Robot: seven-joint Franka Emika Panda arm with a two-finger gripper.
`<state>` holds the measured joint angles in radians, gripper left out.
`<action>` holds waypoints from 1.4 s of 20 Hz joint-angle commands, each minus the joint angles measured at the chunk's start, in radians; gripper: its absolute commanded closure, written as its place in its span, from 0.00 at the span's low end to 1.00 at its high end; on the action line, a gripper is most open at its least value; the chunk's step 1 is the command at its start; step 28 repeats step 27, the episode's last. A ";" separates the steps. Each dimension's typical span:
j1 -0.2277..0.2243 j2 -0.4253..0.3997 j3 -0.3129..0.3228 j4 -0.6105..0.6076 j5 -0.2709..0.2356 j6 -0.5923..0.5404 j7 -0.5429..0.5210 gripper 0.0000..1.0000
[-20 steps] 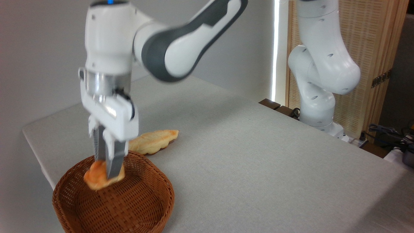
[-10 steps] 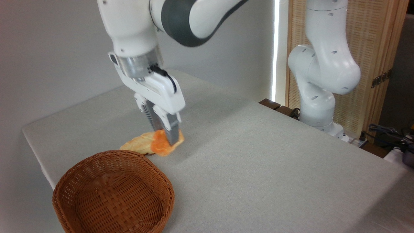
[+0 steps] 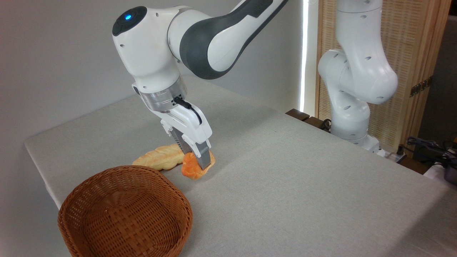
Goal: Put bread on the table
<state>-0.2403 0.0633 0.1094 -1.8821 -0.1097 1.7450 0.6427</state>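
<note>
The white robot arm's two-finger hand (image 3: 200, 161) grips one small glossy orange bun (image 3: 195, 169), low on or just above the light grey cloth-covered surface (image 3: 285, 178), beside one pale braided loaf (image 3: 160, 161). Best to open gently once it rests. One brown wicker basket (image 3: 125, 214) sits empty nearby.

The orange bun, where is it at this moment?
The bread is held in the gripper low at the table, just right of the braided loaf and behind the basket.
</note>
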 commanded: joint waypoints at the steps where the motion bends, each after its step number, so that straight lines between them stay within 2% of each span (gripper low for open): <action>1: -0.007 0.003 -0.002 -0.005 -0.012 0.011 0.000 0.00; 7: -0.004 -0.008 -0.016 0.012 -0.012 0.011 0.000 0.00; 10: -0.004 -0.028 -0.011 0.089 0.010 0.024 0.000 0.00; 12: -0.004 -0.031 -0.008 0.118 0.060 0.095 -0.001 0.00; 13: 0.002 -0.031 -0.005 0.120 0.068 0.132 -0.011 0.00; 19: 0.012 -0.030 0.018 0.120 0.051 0.126 -0.002 0.00; 22: 0.012 -0.030 0.050 0.124 0.048 0.126 0.002 0.00; 28: 0.010 -0.033 0.053 0.123 0.042 0.126 -0.005 0.00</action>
